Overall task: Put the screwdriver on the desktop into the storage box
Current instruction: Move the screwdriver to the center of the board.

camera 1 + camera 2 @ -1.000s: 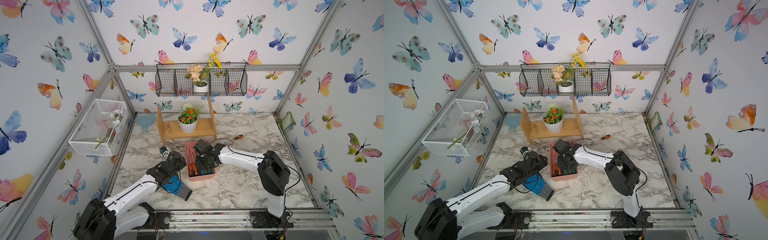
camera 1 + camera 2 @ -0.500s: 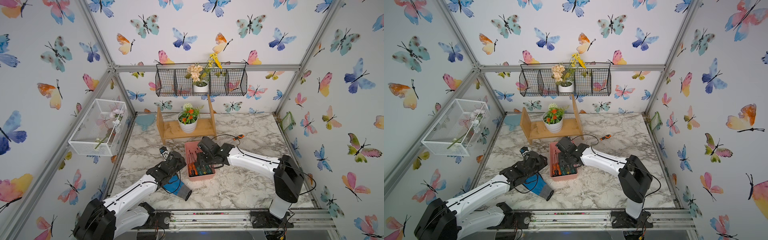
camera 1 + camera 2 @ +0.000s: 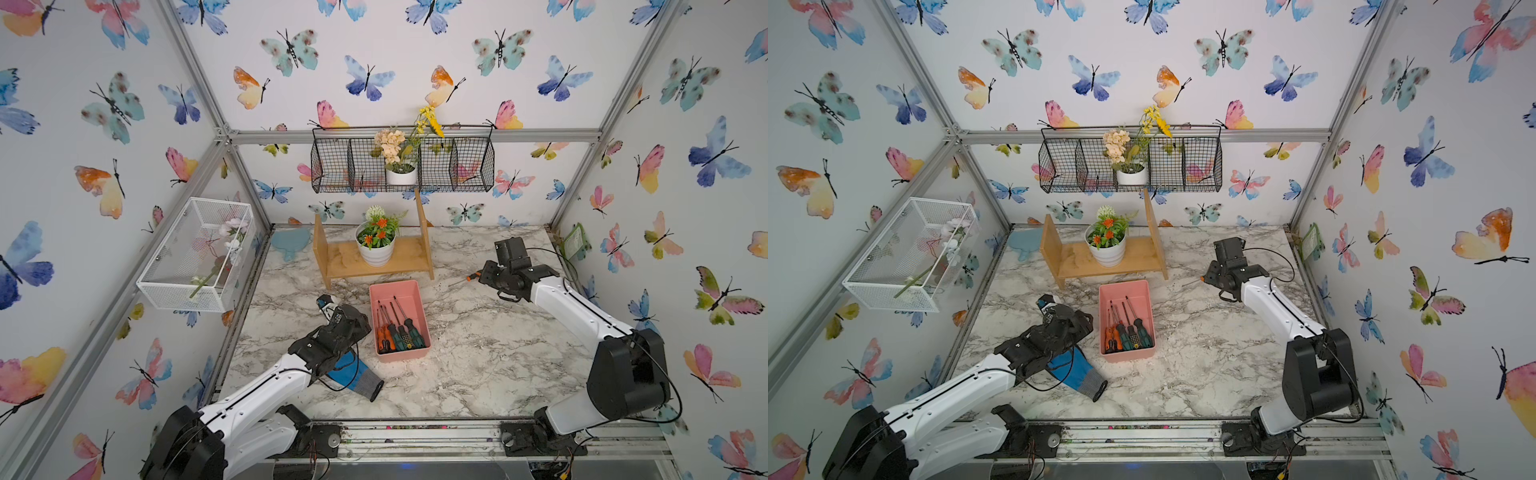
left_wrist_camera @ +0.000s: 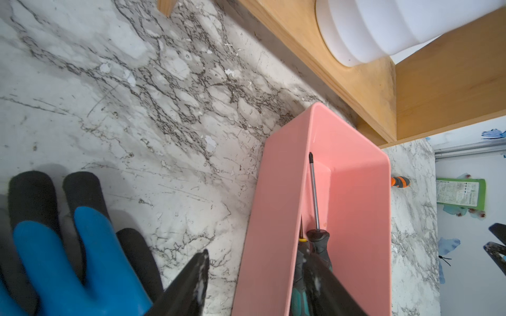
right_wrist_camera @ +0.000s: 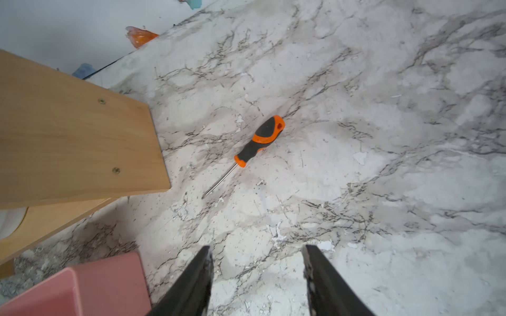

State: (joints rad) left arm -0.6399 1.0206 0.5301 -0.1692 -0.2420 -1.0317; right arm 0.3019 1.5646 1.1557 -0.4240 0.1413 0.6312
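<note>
Hovering over the far right of the bench [image 5: 383, 136], the right pincer [image 5: 257, 247] has its jaws spread wide with nothing between them. The orange-and-black screwdriver [image 5: 257, 145] lies flat just beyond it, right of the wooden shelf [image 5: 68, 136]. The pink storage box [image 3: 399, 291] sits mid-bench and holds other screwdrivers [image 3: 397, 332]. The left pincer [image 4: 257, 257], just left of the box near a blue glove [image 4: 54, 260], is part open and empty.

- The storage box [image 3: 405, 353] sits on the tabletop [image 3: 478, 365], just before the wooden shelf [image 3: 345, 259], which carries a pot [image 3: 376, 253].
- Several screwdrivers [image 3: 397, 330] lie in the box.
- One screwdriver [image 5: 258, 139] lies on the tabletop, right of the shelf.
- A glove [image 3: 353, 372] lies left of the box.
</note>
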